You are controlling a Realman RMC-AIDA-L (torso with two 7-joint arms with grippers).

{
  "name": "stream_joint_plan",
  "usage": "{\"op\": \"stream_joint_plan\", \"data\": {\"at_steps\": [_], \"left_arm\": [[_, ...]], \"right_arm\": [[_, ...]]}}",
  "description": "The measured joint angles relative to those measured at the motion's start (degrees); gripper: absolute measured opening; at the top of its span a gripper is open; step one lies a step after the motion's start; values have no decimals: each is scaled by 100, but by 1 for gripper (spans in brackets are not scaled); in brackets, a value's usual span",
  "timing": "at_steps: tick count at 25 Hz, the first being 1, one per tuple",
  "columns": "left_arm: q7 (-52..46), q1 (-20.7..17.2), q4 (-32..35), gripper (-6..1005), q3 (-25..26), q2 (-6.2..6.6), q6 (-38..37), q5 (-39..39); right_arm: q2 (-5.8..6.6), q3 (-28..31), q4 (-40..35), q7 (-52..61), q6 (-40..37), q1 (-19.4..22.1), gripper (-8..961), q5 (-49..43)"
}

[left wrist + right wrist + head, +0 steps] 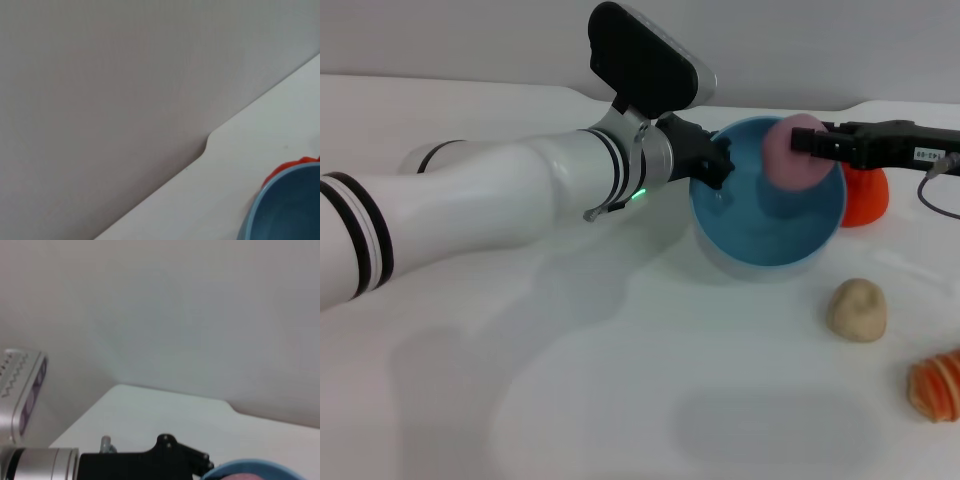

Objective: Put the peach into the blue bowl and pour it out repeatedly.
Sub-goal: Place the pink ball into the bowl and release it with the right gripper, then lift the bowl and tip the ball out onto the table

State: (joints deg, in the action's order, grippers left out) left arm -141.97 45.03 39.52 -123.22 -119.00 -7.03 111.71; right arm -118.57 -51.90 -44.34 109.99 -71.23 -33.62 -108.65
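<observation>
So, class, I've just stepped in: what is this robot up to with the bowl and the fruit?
The left gripper grips the rim of the blue bowl and holds it tilted on the white table. The right gripper reaches in from the right, opening on the pink peach, letting it go just over the bowl's opening. An orange-red fruit sits to the right of the bowl, a beige lumpy item in front, and a striped orange piece nearer the edge.
</observation>
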Motion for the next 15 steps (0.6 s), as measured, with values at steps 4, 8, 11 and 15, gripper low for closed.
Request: {"op": "stream_joint_plan", "data": {"at_steps": [4,8,11,15], "left_arm": [[-3,-41,21,-1,-18,0,4,1],[-5,-48,14,-1,-18,0,5,0],[-6,-49,14,0,-18,0,8,0],[33,-55,-1,0,-122,0,109,28]], "right_arm": [[8,25,87,-92,86,47,385,70],[15,34,93,-113,125,125,433,76],[12,174,-69,-360,133,285,468,145],[8,741,-162,-2010,337,651,491,782]]}}
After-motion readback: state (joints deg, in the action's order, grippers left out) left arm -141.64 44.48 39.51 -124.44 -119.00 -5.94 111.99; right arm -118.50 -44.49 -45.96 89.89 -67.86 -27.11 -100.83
